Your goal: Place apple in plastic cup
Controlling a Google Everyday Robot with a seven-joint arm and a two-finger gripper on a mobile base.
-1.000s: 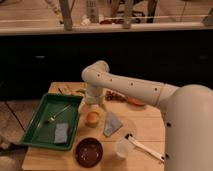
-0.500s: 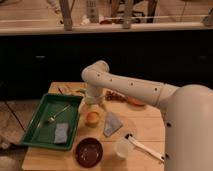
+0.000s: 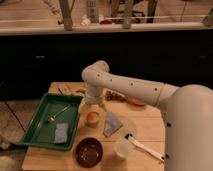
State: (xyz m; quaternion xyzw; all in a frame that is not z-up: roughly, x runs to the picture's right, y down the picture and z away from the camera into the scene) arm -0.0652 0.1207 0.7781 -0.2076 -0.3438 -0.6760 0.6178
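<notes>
The apple [image 3: 91, 117] is a small orange-red round fruit near the middle of the wooden table [image 3: 150, 120]. It seems to sit at the mouth of the short yellow-green plastic cup [image 3: 92, 123], of which only a pale rim shows around and below it. My gripper [image 3: 93, 103] hangs from the white arm straight above the apple, very close to it. Whether it still touches the apple cannot be told.
A green tray [image 3: 35, 129] at the left holds a spoon [image 3: 59, 114] and a grey-blue sponge [image 3: 61, 133]. A dark bowl [image 3: 89, 151], a whitish translucent cup [image 3: 122, 148] and a white-handled utensil [image 3: 146, 148] lie in front. A grey-blue packet [image 3: 111, 124] and flat reddish-orange food [image 3: 134, 102] are to the right.
</notes>
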